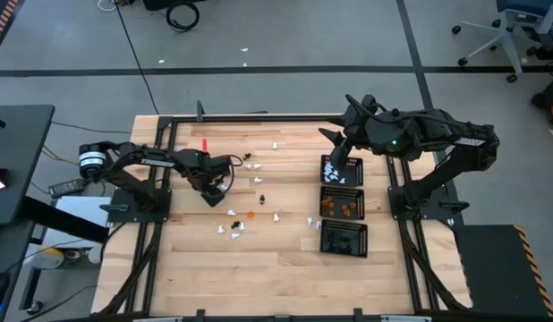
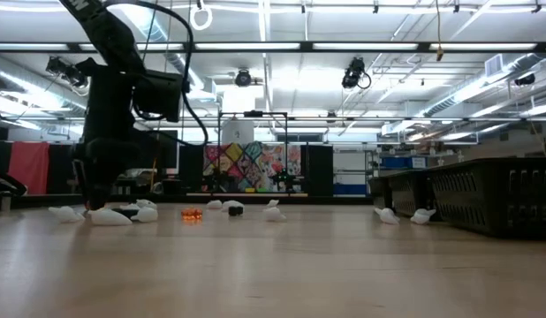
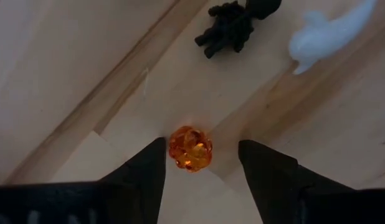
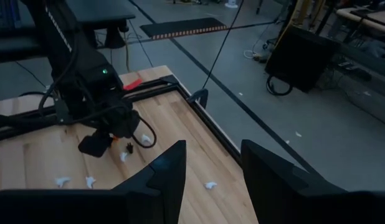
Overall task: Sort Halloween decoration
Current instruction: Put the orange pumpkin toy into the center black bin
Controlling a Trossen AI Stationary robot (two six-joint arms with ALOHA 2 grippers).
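A robotics lab: a wooden worktable (image 1: 259, 259) framed in black rails stands on grey concrete floor (image 1: 285, 36), under fluorescent ceiling strips (image 2: 344, 46), office chair (image 1: 500, 36) and cables (image 1: 182, 13) nearby.

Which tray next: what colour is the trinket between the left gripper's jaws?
Orange trinket, clearest in the left wrist view.

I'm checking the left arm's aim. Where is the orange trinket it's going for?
In the left wrist view the orange trinket lies on the wooden table between the open fingers of the left end effector, untouched, near a black trinket.
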